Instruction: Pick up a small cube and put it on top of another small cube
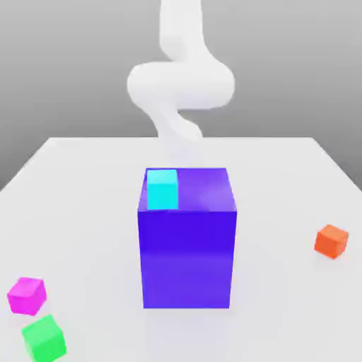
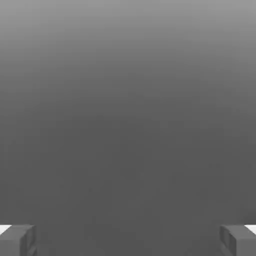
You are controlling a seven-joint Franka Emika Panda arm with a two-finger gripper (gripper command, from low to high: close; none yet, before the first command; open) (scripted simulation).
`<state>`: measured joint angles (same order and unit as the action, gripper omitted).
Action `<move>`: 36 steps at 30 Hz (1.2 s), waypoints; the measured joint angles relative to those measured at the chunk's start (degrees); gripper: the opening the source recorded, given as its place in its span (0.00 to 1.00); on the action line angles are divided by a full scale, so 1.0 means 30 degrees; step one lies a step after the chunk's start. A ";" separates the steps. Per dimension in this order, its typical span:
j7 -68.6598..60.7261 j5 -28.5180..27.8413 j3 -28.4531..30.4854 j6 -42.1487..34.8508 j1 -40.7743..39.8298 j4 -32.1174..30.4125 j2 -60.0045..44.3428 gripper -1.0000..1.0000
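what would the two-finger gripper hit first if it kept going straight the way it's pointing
No cube stands between the open two-finger gripper's fingers; ahead, the way looks free up to a plain grey expanse, surface or background, depth unclear.

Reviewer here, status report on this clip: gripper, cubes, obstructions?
Gripper open, nothing between its fingers. Cyan cube sits on the big blue block; no small cube stacked on another. Big block likely the main obstacle.
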<state>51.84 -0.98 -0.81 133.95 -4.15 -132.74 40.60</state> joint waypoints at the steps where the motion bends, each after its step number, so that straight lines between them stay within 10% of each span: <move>1: 0.0875 -0.0160 -0.0097 0.0306 -0.0578 -0.0136 -0.0755 0.50; 17: 1.3384 -0.1910 0.0937 0.4866 -0.7059 -0.2152 -1.1907 0.50; 30: 1.7174 0.1830 0.1419 0.9667 -0.9982 -0.2813 -2.0790 0.50; 31: 1.7103 0.1932 0.1320 1.0177 -1.0064 -0.2686 -2.1440 0.00; 36: 1.7119 0.1917 0.1317 1.0227 -1.0065 -0.2685 -2.1441 0.00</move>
<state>103.20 4.77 3.14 164.63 -34.35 -140.79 -23.72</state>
